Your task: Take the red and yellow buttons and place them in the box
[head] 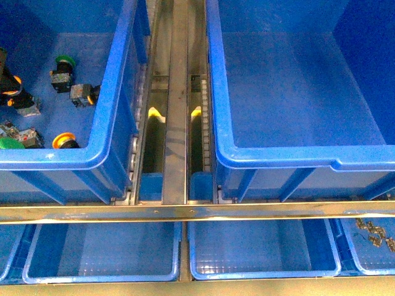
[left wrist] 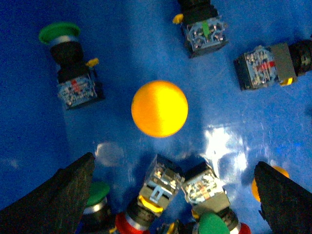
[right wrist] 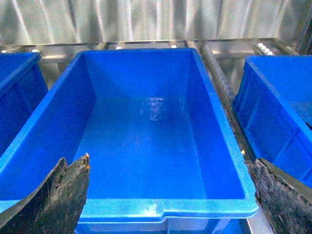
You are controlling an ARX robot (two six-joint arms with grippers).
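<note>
- While steel rails ran up mid-frame, the box sat at right, its blue floor glossy.
- Markings on switch bodies were unreadable.
- Left gripper and right gripper gaped apart.

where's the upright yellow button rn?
Left wrist view: the yellow button stands cap-up on the left bin floor, just beyond the open left claw, green-capped switch nearby.

Factory line: blue bins on roller rails

Right tool, fingers wide apart, facing the deep blue box between two other bins.
</note>
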